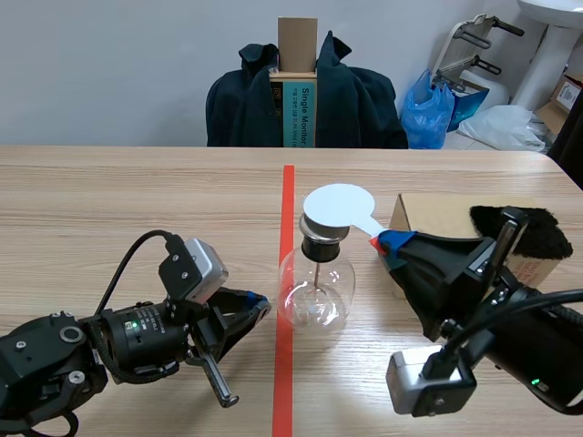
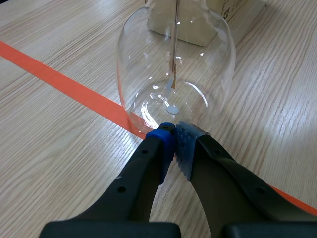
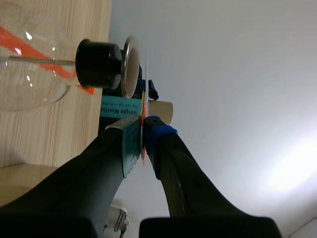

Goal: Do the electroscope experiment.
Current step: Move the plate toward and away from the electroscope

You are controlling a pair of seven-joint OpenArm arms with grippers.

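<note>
The electroscope is a clear glass flask [image 1: 315, 289] with a black stopper [image 1: 322, 246], standing just right of the red tape line. In the right wrist view its metal top plate [image 3: 130, 67] sits on the stopper [image 3: 98, 64]. A thin white round paddle [image 1: 339, 206] lies flat over that top. My right gripper [image 1: 386, 244] is shut on its handle, and the paddle [image 3: 143, 106] shows edge-on between the pads. My left gripper [image 1: 260, 302] is low on the table, shut on nothing. Its tips [image 2: 173, 133] are right at the base of the flask [image 2: 173, 54].
A cardboard box [image 1: 437, 214] lies to the right behind the flask, with a black furry cloth [image 1: 533, 228] on its right end. Beyond the table's far edge stands a chair draped with a dark jacket [image 1: 351, 100]. A blue bag [image 1: 428, 109] is on the floor.
</note>
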